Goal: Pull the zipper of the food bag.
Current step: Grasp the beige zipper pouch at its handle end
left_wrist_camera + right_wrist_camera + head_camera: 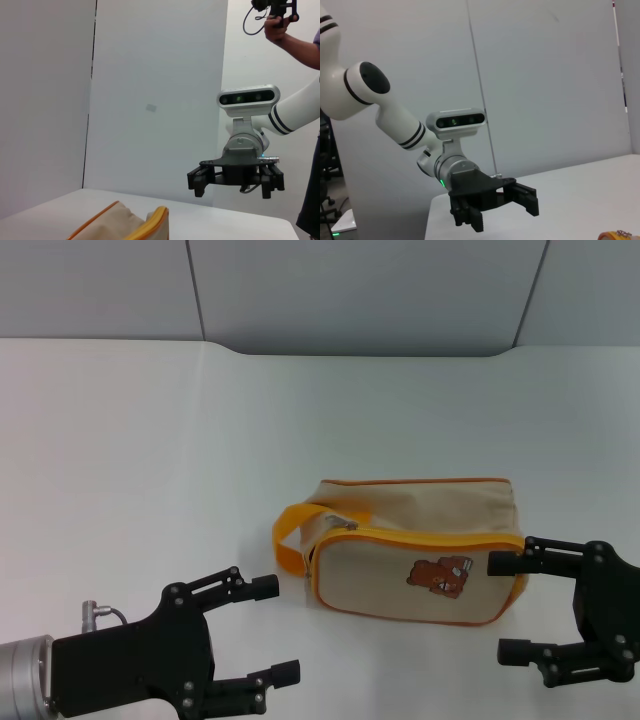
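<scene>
The beige food bag with orange piping lies on the white table, bear print facing me. Its orange strap handle is at its left end. A small silvery zipper pull shows near that end, on the orange track along the top. My left gripper is open, low and to the left of the bag, apart from it. My right gripper is open at the bag's right end, its upper fingertip over the bag's edge. The bag's top also shows in the left wrist view.
The white table runs back to a grey panelled wall. In the left wrist view the right arm's gripper shows farther off, with a person behind it. The right wrist view shows the left arm's gripper.
</scene>
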`<action>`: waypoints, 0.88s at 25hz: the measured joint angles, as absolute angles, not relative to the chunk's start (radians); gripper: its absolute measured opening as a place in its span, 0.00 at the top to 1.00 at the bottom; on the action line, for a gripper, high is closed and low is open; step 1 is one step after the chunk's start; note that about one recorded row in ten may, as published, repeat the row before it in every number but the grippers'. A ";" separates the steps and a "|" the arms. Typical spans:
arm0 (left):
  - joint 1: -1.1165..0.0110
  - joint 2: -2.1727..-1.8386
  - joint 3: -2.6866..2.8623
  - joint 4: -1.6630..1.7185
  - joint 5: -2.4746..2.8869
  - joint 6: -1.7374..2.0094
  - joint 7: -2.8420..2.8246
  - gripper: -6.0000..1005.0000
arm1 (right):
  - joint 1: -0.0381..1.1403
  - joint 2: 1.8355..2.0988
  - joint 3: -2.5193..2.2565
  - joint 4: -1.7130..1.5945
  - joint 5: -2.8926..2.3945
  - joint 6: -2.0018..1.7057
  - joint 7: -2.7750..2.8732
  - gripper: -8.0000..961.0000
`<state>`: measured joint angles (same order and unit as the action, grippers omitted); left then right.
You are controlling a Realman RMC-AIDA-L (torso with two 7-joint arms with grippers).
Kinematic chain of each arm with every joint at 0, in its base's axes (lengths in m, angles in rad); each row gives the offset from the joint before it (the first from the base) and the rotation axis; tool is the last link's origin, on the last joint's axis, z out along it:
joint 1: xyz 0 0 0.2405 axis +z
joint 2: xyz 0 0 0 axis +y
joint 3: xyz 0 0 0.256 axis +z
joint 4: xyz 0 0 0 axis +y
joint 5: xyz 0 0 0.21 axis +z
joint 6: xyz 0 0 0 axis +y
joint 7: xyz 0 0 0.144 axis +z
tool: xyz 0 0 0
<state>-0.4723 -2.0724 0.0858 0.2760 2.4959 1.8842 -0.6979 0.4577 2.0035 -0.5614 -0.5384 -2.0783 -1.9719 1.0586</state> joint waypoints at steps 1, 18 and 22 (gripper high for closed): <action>-0.471 -2.072 0.085 0.277 2.495 1.883 -0.698 0.18 | 0.458 2.007 -0.561 -0.538 -2.079 -1.962 1.058 0.12; -0.422 -2.078 0.084 0.186 2.415 1.765 -0.574 0.23 | 0.458 2.011 -0.552 -0.542 -2.079 -1.949 1.057 0.14; -0.400 -2.079 0.084 0.094 2.362 1.665 -0.482 0.24 | 0.457 2.011 -0.551 -0.547 -2.073 -1.957 1.057 0.14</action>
<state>-0.4000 -2.0789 0.0845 0.0938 2.3620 1.6652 -0.4819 0.4569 2.0110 -0.5511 -0.5467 -2.0726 -1.9572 1.0568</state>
